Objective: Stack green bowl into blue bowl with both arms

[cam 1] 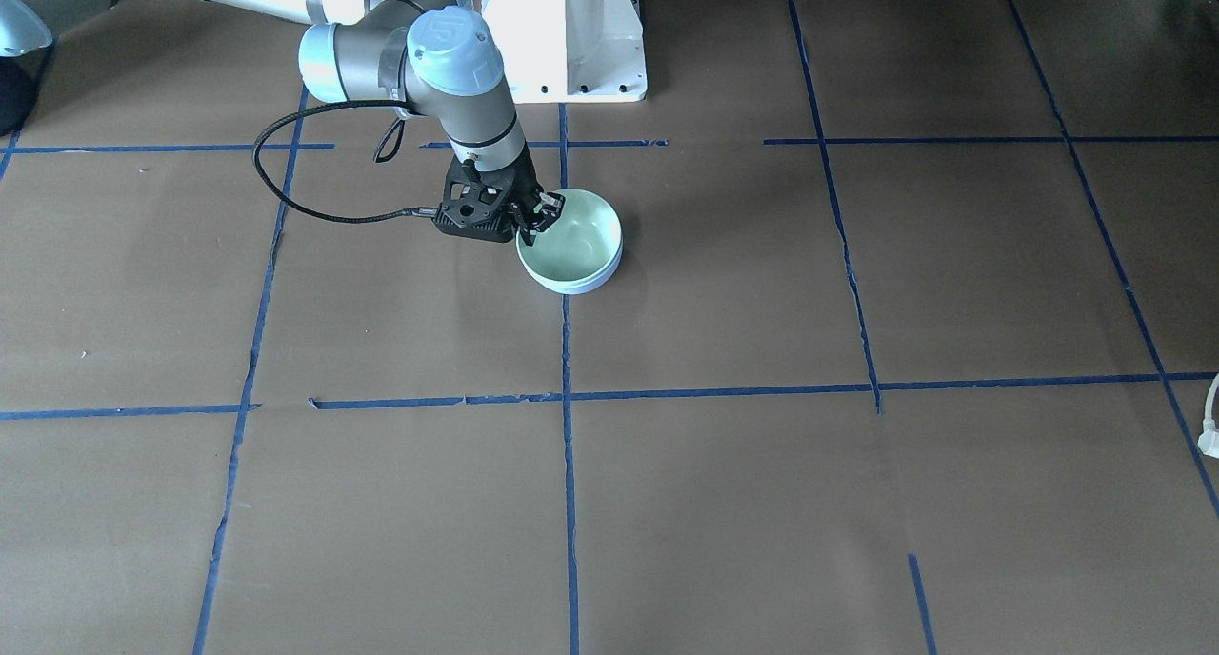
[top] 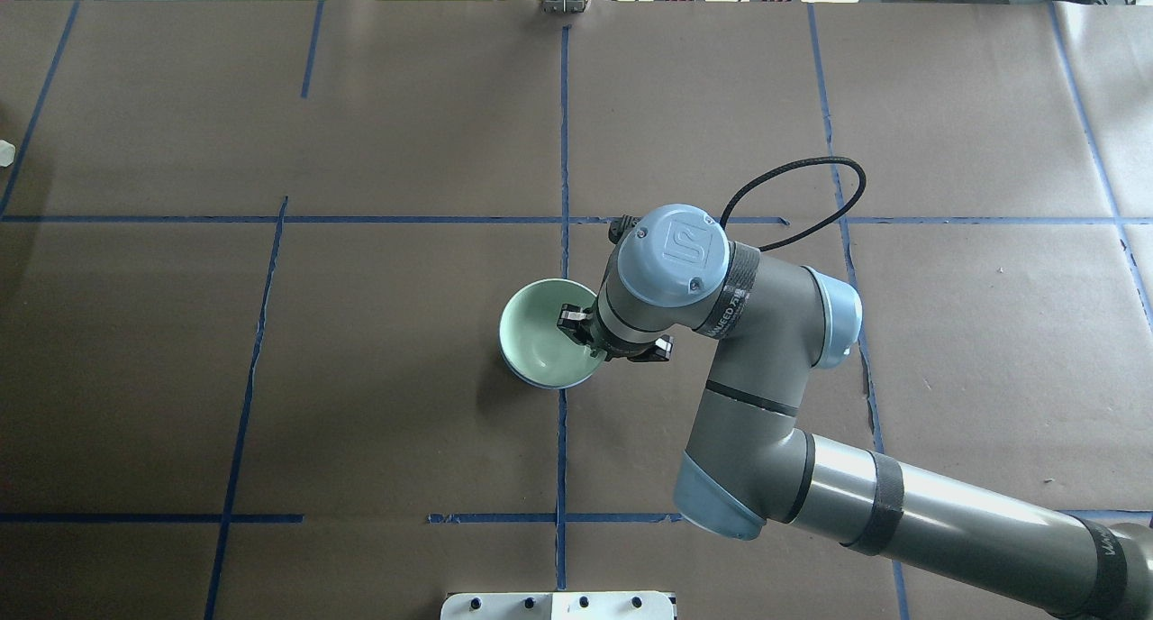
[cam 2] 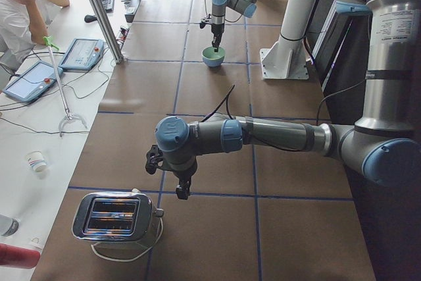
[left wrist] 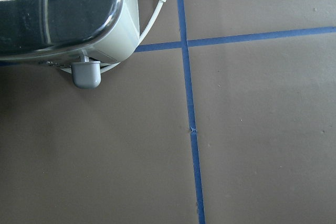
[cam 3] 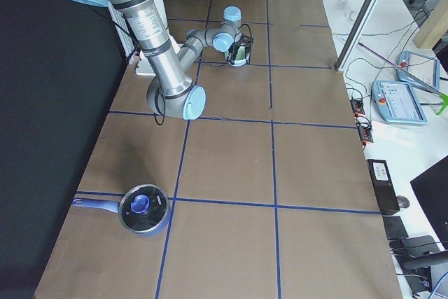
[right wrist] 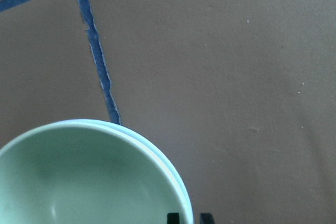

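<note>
The right black two-finger gripper (cam 1: 541, 213) straddles the rim of the glossy mint-green bowl (cam 1: 576, 246); I cannot tell whether it pinches. That bowl sits nested in the periwinkle-blue bowl (cam 1: 590, 282), midway between the brown table's (cam 1: 762, 503) side edges, nearer the robot's edge. Best to open fully, then rise straight. I cannot tell how far the left gripper (cam 2: 181, 192) is open.

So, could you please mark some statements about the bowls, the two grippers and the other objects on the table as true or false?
1. The green bowl sits inside the blue bowl. True.
2. The left gripper is at the bowls' rim. False: the right gripper is there, and the left one hangs near the toaster.
3. The toaster lies on its side. False: it stands upright, slots facing up.
4. The saucepan has a lid on it. True.
</note>
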`<state>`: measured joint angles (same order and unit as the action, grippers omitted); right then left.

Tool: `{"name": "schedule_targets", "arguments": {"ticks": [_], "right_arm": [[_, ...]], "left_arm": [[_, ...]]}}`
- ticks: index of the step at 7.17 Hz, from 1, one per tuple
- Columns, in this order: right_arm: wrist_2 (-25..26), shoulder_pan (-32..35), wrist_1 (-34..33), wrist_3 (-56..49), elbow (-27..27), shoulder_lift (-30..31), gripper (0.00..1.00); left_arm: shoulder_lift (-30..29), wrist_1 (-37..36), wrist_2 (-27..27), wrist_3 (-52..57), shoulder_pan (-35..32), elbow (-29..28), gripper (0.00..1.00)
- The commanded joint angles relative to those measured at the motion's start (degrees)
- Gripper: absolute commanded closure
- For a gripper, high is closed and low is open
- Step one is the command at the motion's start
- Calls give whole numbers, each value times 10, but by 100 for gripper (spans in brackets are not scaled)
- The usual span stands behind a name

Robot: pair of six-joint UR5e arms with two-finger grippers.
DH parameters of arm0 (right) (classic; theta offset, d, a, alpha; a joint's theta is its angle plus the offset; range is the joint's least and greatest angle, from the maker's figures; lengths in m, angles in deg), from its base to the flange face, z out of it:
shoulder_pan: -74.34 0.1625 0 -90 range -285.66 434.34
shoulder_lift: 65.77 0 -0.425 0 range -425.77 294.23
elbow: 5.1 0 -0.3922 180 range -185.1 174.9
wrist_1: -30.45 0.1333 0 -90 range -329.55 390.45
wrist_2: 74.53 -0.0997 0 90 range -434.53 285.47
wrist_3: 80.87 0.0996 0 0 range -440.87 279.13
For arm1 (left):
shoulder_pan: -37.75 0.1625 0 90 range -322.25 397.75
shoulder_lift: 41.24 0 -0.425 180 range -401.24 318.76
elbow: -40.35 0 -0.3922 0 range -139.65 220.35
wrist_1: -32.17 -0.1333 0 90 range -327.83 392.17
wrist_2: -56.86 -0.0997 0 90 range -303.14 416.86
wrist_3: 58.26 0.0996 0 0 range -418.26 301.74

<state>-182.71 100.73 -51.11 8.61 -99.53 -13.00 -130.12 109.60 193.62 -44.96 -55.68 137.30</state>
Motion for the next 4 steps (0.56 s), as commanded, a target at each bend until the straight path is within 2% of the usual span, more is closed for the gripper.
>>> {"name": "schedule_targets", "arguments": {"ticks": [1, 3, 4], "right_arm": [[-8, 13, -7, -5, -21, 0, 0], [-25, 40, -52, -28, -47, 0, 0], [-63, 81, -101, -85, -60, 4, 0]], "left_arm": [[-1, 0, 0, 0, 1, 0, 0], [-1, 0, 0, 0, 1, 0, 0], [-1, 0, -1, -14, 2, 0, 0]]}}
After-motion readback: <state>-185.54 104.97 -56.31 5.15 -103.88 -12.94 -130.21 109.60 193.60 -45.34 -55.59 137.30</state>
